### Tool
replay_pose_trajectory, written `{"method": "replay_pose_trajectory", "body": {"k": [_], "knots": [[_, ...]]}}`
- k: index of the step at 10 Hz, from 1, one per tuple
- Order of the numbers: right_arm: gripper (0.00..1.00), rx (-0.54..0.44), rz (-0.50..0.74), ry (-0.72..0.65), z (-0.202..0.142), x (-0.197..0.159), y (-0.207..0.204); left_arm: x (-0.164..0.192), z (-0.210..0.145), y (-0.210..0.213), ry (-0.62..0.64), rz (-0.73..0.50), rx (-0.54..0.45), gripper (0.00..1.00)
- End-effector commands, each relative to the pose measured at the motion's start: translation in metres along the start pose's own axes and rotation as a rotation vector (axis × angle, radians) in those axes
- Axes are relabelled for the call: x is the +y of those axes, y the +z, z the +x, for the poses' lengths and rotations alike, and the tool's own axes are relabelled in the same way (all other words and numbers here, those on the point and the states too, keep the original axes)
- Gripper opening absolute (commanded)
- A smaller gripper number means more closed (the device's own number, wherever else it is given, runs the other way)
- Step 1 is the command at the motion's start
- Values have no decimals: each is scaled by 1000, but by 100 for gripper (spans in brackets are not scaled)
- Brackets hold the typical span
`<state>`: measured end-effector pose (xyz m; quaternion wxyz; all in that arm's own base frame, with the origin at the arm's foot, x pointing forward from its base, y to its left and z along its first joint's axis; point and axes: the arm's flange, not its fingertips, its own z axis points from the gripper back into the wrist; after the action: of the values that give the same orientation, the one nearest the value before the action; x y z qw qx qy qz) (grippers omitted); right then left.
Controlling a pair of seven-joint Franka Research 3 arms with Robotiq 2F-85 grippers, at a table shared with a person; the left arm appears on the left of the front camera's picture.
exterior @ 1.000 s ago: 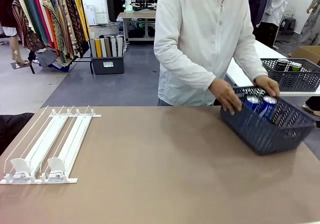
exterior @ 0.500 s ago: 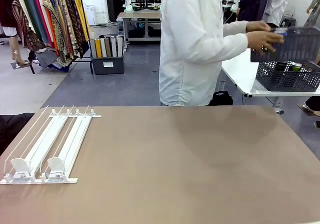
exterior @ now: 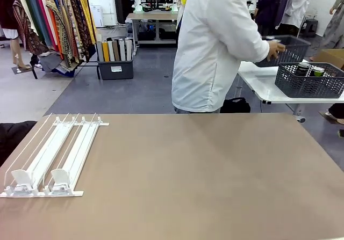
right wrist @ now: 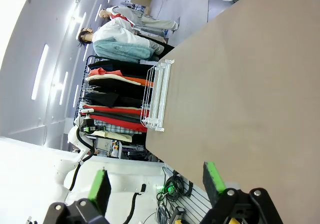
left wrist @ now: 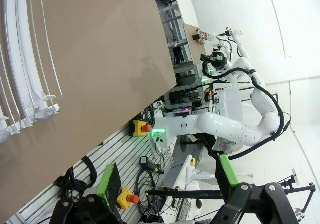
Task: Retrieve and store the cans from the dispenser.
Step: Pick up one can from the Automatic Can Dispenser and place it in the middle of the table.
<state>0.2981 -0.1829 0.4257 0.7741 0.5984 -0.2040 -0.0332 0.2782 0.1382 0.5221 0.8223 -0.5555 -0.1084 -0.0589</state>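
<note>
Dispenser [exterior: 51,157]: on the table [exterior: 188,186], left side, reaching back to the far edge. Person [exterior: 215,46]: behind the table's far edge, right of centre. Side table [exterior: 258,84]: behind and right; on it a mesh basket [exterior: 309,84] holding two cans [exterior: 310,70]

**Three cameras, one brown counter**

The front camera sits at the robot's edge of the counter [exterior: 188,181], looking across it at a person [exterior: 215,46]. Both wrist cameras hang off that edge, rolled sideways, looking past each hand [left wrist: 167,181] [right wrist: 155,181]. All three share the white rack [exterior: 54,154] [left wrist: 25,78] [right wrist: 156,93].
</note>
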Motion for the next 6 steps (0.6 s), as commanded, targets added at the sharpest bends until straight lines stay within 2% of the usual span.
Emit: {"method": "replay_pose_trajectory", "body": {"k": [1, 6], "knots": [[100, 9, 1, 16, 1, 1, 3, -2, 0, -1, -7, -26, -13, 100], [100, 9, 1, 16, 1, 1, 3, -2, 0, -1, -7, -26, -13, 100]]}}
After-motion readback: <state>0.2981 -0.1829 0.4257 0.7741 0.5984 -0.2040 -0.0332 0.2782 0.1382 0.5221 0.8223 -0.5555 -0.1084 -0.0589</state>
